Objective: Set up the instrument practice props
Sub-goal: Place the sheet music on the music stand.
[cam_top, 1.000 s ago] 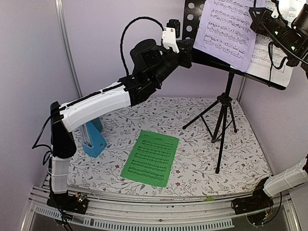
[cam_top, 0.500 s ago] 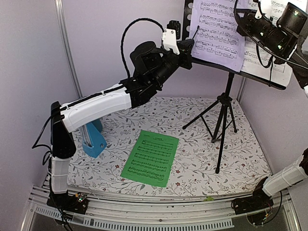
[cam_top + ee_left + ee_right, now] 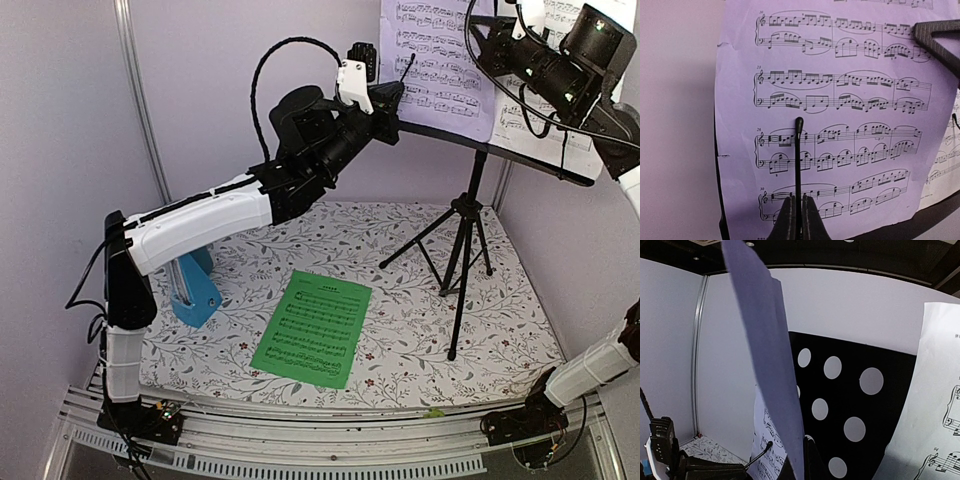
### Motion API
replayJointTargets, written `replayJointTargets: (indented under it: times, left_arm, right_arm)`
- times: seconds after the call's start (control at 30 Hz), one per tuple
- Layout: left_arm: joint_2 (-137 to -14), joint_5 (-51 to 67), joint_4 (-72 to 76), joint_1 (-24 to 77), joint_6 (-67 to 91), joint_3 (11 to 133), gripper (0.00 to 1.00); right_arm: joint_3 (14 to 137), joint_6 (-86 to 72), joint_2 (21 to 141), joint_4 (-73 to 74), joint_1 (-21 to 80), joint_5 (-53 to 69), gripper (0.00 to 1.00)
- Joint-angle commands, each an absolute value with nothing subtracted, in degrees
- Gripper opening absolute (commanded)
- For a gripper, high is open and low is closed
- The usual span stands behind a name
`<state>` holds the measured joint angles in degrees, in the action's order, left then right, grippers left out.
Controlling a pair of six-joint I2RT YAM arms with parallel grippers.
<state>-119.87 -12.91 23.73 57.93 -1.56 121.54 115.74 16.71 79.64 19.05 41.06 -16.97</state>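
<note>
The black tripod music stand (image 3: 462, 230) stands at the back right, its perforated desk (image 3: 850, 400) high up. My right gripper (image 3: 483, 42) is shut on a lavender sheet-music page (image 3: 430, 70), which it holds against the desk's left half; its fingers (image 3: 812, 462) pinch the page's edge (image 3: 770, 355). A white page (image 3: 530, 130) rests on the desk's right half. My left gripper (image 3: 797, 220) is shut on the stand's thin black wire page holder (image 3: 798, 160), in front of the lavender page (image 3: 840, 125). A green page (image 3: 312, 328) lies flat on the table. The blue metronome (image 3: 197, 290) stands at the left.
The floral table mat (image 3: 420, 330) is walled in on the left, back and right. The tripod legs (image 3: 455, 300) spread over its right part. My left arm (image 3: 210, 220) stretches diagonally above the metronome and the mat's left half.
My right gripper has carried the lavender page to the left across the desk, so it now sits more upright. The left arm has stayed where it was.
</note>
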Motion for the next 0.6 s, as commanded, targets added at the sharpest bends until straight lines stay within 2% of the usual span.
replayJointTargets:
  times: [0.0,0.57]
  left_arm:
    - [-117.80,-12.26,23.37,58.87,-2.30,120.56,0.00]
    - [-117.32,-12.04,23.25,58.86,-2.42,120.04,0.00]
  right_arm:
    - [116.97,15.45,80.88,17.01,40.72,-16.94,0.00]
    - [117.33,14.94,81.61,15.82,40.65,-19.89,0.00]
